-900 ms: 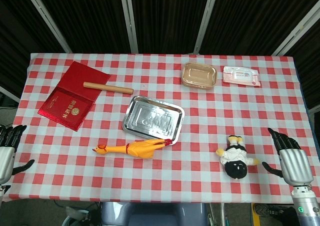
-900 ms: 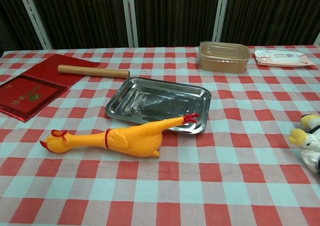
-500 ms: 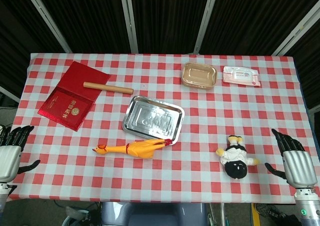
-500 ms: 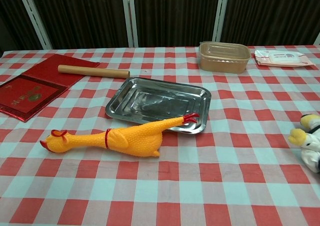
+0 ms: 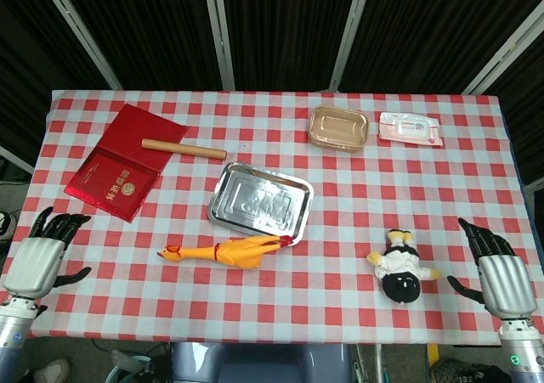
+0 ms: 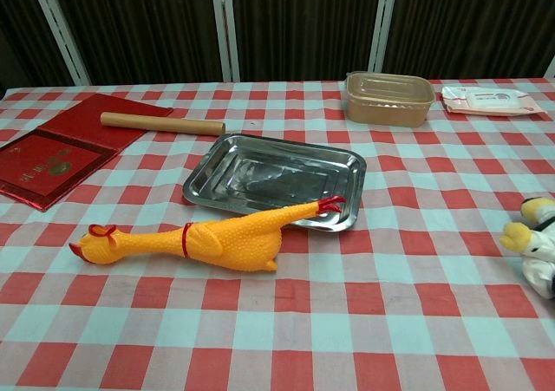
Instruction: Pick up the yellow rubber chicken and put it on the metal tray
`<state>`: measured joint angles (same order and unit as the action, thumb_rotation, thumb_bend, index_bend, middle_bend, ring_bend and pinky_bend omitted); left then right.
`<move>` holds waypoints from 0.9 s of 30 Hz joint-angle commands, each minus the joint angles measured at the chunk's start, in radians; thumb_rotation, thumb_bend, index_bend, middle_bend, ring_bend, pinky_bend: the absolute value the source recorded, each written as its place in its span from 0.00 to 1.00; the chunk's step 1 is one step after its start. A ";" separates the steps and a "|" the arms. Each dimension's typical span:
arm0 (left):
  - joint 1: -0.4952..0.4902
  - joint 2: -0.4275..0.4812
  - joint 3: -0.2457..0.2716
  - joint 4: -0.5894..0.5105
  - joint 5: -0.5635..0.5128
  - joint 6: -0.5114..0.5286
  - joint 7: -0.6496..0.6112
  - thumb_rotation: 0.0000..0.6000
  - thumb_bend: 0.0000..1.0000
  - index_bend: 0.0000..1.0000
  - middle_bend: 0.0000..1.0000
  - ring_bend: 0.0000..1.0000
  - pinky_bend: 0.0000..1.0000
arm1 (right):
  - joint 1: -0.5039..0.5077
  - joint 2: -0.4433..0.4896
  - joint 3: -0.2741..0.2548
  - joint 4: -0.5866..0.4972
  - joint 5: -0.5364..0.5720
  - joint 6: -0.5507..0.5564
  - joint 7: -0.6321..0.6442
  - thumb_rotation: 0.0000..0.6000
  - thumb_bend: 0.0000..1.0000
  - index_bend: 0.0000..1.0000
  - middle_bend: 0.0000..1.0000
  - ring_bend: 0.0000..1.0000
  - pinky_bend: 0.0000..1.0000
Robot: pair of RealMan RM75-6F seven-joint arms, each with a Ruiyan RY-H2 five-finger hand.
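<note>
The yellow rubber chicken [image 5: 228, 250] [image 6: 195, 239] lies on its side on the checked cloth, head to the left, its red feet touching the near rim of the metal tray [image 5: 299, 219] [image 6: 351, 179]. The tray holds nothing. My left hand [image 5: 40, 260] hovers at the table's front left corner, fingers spread, well left of the chicken. At the front right corner my right hand [image 5: 495, 272] is spread too and holds nothing. Neither hand appears in the chest view.
A red booklet [image 5: 123, 162] and a wooden rolling pin [image 5: 184, 149] lie at the back left. A brown lidded container [image 5: 337, 127] and a wipes packet [image 5: 410, 129] sit at the back right. A plush toy [image 5: 399, 267] lies near my right hand.
My left hand has moved right, further over the table's front left corner. My right hand has barely shifted. The chicken and tray have not moved.
</note>
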<state>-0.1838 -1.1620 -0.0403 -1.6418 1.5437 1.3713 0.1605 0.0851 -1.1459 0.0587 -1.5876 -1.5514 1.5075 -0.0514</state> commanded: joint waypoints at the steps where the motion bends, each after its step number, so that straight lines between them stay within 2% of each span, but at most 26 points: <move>1: -0.039 -0.040 -0.011 0.009 0.014 -0.038 0.050 1.00 0.05 0.21 0.23 0.20 0.17 | 0.001 -0.001 -0.001 0.002 -0.002 0.000 0.004 1.00 0.18 0.02 0.18 0.18 0.24; 9: -0.132 -0.225 -0.029 0.059 0.015 -0.133 0.243 1.00 0.05 0.22 0.25 0.22 0.20 | 0.001 -0.003 -0.005 0.005 -0.013 0.002 0.013 1.00 0.18 0.02 0.18 0.18 0.24; 16: -0.191 -0.364 -0.042 0.094 -0.016 -0.204 0.352 1.00 0.05 0.22 0.25 0.22 0.20 | -0.008 0.003 -0.009 0.002 -0.019 0.017 0.019 1.00 0.18 0.02 0.18 0.18 0.24; 27: -0.264 -0.546 -0.061 0.181 -0.062 -0.262 0.481 1.00 0.16 0.24 0.27 0.23 0.20 | -0.032 0.014 -0.018 0.000 -0.016 0.041 0.036 1.00 0.18 0.02 0.18 0.18 0.24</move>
<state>-0.4346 -1.6819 -0.0940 -1.4769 1.4927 1.1159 0.6253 0.0537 -1.1324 0.0414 -1.5874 -1.5675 1.5483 -0.0158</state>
